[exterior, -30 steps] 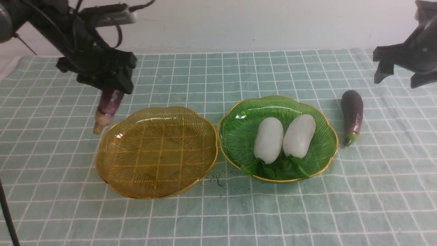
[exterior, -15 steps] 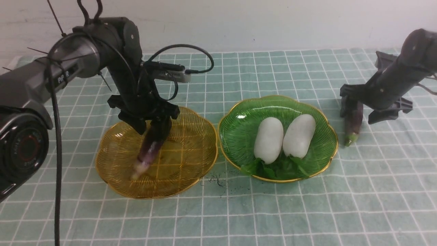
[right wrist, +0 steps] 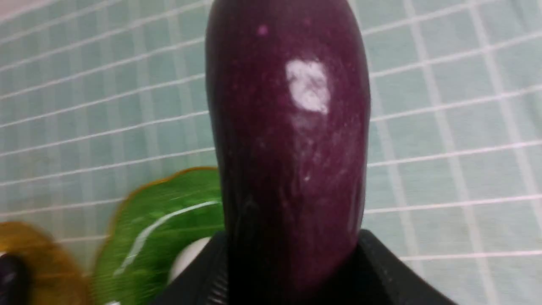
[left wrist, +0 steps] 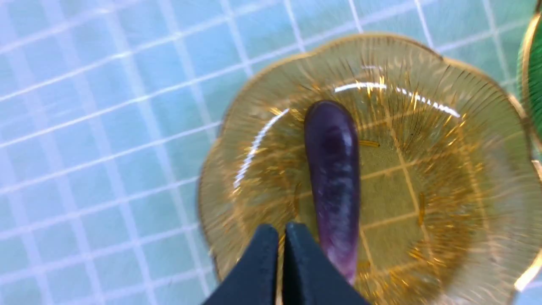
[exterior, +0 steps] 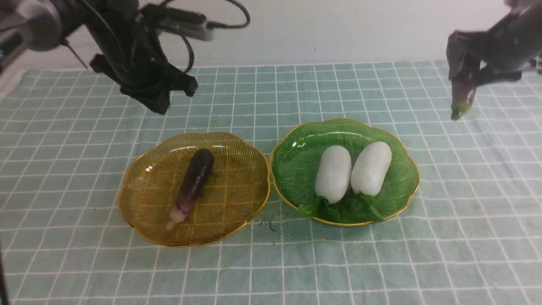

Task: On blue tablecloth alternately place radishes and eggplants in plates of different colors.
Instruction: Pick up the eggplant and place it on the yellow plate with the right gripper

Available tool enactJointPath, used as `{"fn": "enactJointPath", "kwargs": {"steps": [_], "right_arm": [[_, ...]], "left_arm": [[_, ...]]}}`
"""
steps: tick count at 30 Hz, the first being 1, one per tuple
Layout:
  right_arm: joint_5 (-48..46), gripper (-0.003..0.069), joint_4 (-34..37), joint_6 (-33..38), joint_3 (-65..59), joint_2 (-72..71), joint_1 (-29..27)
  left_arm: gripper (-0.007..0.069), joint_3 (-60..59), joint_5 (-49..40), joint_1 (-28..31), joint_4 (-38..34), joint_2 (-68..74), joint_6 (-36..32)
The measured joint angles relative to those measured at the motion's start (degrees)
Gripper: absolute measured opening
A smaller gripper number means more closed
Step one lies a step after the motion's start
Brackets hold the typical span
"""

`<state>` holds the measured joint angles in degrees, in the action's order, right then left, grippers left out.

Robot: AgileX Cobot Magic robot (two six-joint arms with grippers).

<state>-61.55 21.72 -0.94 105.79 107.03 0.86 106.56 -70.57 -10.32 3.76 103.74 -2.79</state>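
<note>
One dark purple eggplant (exterior: 191,186) (left wrist: 334,178) lies in the amber plate (exterior: 139,212) (left wrist: 444,178) on the blue tablecloth (exterior: 271,271). Two white radishes (exterior: 333,173) (exterior: 371,167) lie side by side in the green plate (exterior: 296,152) (right wrist: 144,237). My left gripper (exterior: 159,103) (left wrist: 281,231) hangs shut and empty above the cloth behind the amber plate. At the far right my right gripper (exterior: 463,74) is shut on the second eggplant (exterior: 461,95) (right wrist: 292,161), which hangs stem down in the air above the cloth, right of the green plate.
A white wall (exterior: 338,29) rises behind the cloth's far edge. A small dark smudge (exterior: 266,222) marks the cloth between the two plates at the front.
My left gripper let the first eggplant go into the amber plate, shut, and rose back to the left. My right gripper closed on the second eggplant and lifted it off the cloth.
</note>
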Motion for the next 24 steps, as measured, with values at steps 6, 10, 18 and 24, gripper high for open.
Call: {"fn": "enactJointPath", "kwargs": {"steps": [6, 10, 18, 24], "right_arm": [[-0.57, 0.0311, 11.82, 4.89, 0.04, 0.31, 12.82], [2.27, 0.0311, 14.48, 5.79, 0.04, 4.37, 20.32], [14.57, 0.0311, 15.84, 7.54, -0.06, 15.75, 30.22], [17.33, 0.0403, 18.96, 7.6, -0.06, 20.68, 30.98]], "left_arm": [[-0.0008, -10.88, -0.41, 2.11, 0.92, -15.6, 4.78], [-0.0008, -19.02, -0.77, 2.11, 0.84, -22.93, 5.17], [-0.0008, -36.24, -1.23, 2.11, 0.71, -39.0, 6.03], [-0.0008, -43.54, -1.37, 2.11, 0.71, -50.07, 6.24]]}}
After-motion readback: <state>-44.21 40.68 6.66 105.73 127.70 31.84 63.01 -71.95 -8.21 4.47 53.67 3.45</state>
